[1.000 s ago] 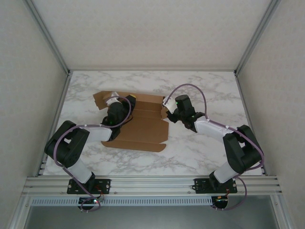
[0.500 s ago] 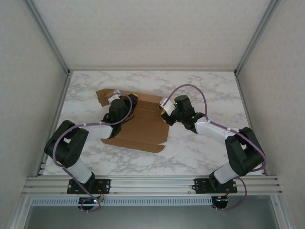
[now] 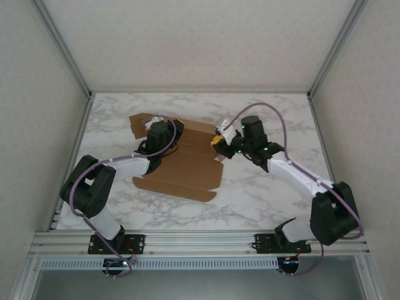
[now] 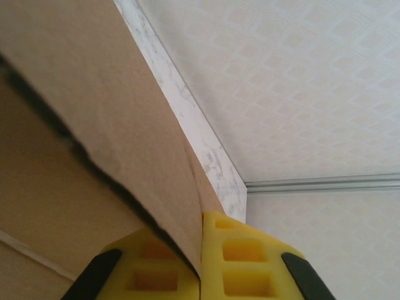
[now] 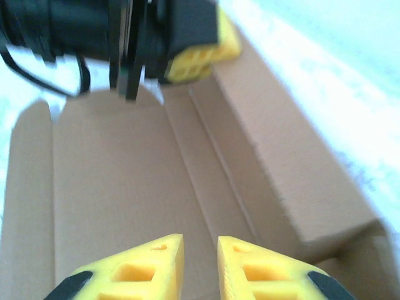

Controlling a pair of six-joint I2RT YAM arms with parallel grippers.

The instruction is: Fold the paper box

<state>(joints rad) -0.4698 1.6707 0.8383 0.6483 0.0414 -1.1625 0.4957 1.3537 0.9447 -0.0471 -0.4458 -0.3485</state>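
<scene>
The paper box (image 3: 187,169) is a brown cardboard sheet lying partly folded on the marble table (image 3: 275,112), left of centre. My left gripper (image 3: 175,128) is at its far edge, shut on a raised flap. In the left wrist view both yellow pads (image 4: 244,256) squeeze that thin cardboard edge (image 4: 94,94). My right gripper (image 3: 217,144) hovers at the box's right end. In the right wrist view it (image 5: 200,240) is open by a narrow gap, with nothing between the fingers, above the box's inner panel (image 5: 112,181).
A side wall of the box (image 5: 294,175) stands up to the right of my right fingers. The left gripper's black body (image 5: 156,31) is across the panel from them. Frame rails and enclosure walls border the table; bare marble (image 3: 269,194) lies to the right and front.
My right gripper has parted its fingers and the right arm has swung out to the right. My left gripper has carried the flap farther back, and the box has turned slightly.
</scene>
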